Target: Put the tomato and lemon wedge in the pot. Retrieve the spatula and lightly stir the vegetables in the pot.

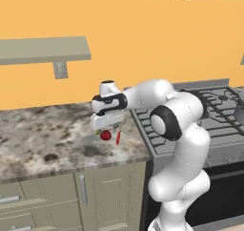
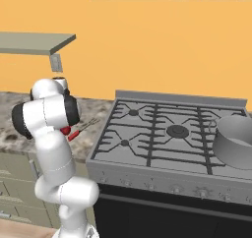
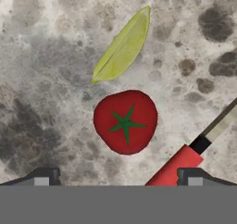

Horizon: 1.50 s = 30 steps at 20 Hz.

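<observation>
The dark-red tomato (image 3: 125, 121) rests on the speckled counter directly under my open gripper (image 3: 118, 179), between the lines of the two fingertips. Just beyond it lies the yellow-green lemon wedge (image 3: 122, 47). The spatula (image 3: 178, 165) lies to the tomato's right, its red handle reaching past the right fingertip. From the left base view, my gripper (image 1: 108, 128) hovers just above the tomato (image 1: 106, 135), with the spatula (image 1: 118, 138) beside it. The grey pot (image 2: 236, 141) stands on the stove's far right burner, well away from the hand.
The stove (image 2: 162, 133) with black grates adjoins the counter (image 1: 47, 139) on the right. A grey shelf (image 1: 43, 48) hangs on the orange wall above the counter. Cabinet drawers run beneath the counter's front edge.
</observation>
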### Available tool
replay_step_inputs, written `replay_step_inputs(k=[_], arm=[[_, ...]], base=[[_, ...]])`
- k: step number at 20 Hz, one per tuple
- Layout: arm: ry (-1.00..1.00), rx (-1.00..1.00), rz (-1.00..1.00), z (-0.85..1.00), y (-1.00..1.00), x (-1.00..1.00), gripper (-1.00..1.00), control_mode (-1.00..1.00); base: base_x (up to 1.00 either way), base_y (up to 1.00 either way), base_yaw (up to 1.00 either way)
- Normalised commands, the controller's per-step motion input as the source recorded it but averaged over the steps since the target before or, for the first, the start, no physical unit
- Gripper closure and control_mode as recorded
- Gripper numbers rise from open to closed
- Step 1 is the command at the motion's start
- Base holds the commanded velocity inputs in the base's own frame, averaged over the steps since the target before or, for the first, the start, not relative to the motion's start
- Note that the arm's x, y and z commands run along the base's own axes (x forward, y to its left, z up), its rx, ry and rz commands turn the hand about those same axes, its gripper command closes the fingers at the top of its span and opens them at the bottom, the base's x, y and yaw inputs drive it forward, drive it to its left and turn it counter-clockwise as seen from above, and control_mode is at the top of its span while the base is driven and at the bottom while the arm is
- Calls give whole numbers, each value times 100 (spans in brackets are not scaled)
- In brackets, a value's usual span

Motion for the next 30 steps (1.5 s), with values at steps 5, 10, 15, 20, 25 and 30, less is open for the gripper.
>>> replay_step_inputs(k=[5, 10, 15, 20, 25, 30], arm=[[-5, 0, 0, -47, 6, 9, -100, -100], [-2, -1, 0, -12, 4, 13, -100, -100], [0, 0, 0, -31, 0, 0, -100, -100], [0, 0, 0, -7, 0, 0, -100, -100], [0, 0, 0, 0, 0, -2, 100, -100], [-24, 3, -1, 45, -16, -87, 100, -100]], base=[[0, 0, 0], [0, 0, 0], [0, 0, 0], [0, 0, 0], [0, 0, 0], [0, 0, 0]])
